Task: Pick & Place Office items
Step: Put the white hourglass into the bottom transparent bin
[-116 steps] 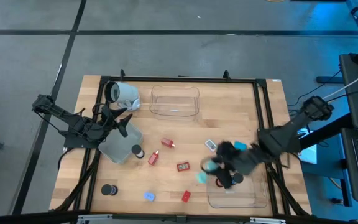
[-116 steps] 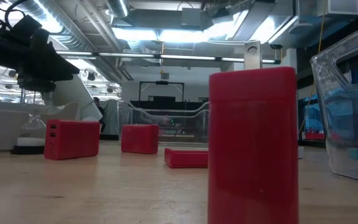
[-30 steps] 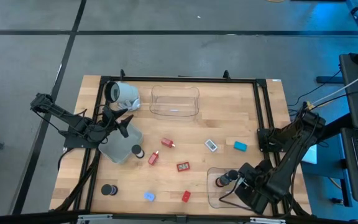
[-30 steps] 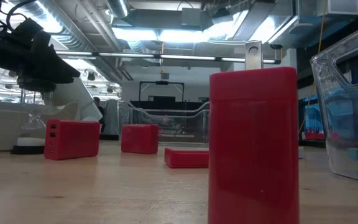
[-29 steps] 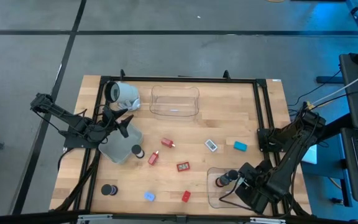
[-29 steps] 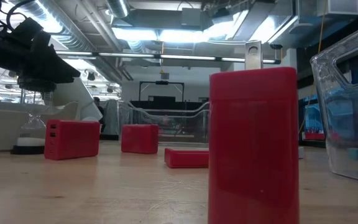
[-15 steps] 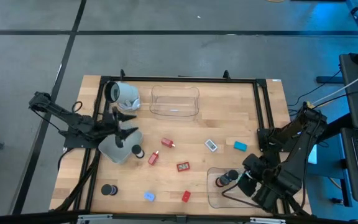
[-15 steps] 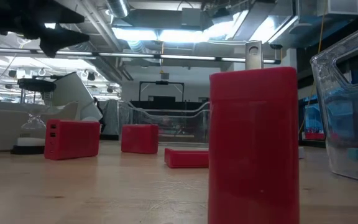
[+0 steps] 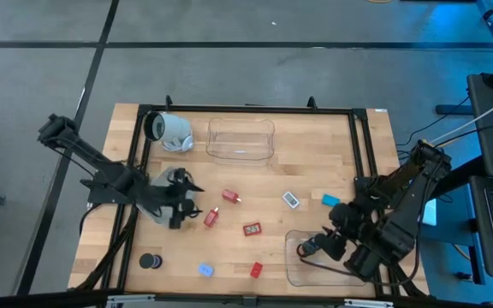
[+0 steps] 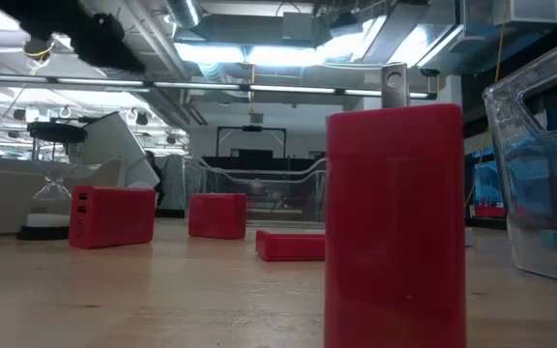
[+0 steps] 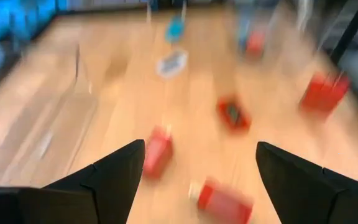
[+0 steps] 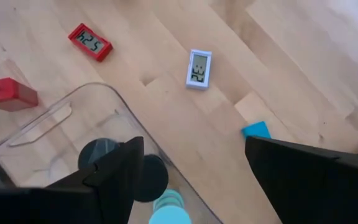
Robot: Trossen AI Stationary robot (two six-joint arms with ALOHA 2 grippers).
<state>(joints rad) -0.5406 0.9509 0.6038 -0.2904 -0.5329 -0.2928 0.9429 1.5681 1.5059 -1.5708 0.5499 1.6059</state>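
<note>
My left gripper (image 9: 181, 202) hovers over the wooden table (image 9: 315, 145), fingers spread apart and holding nothing, near a red block (image 9: 210, 217). My right gripper (image 9: 315, 246) hangs over the clear tray (image 9: 291, 272) at the table's near right, fingers apart, empty. Inside that tray lie a black-capped sand timer and a teal-capped sand timer. A small white clock (image 12: 198, 68) and a blue piece (image 12: 256, 130) lie on the wood beyond.
</note>
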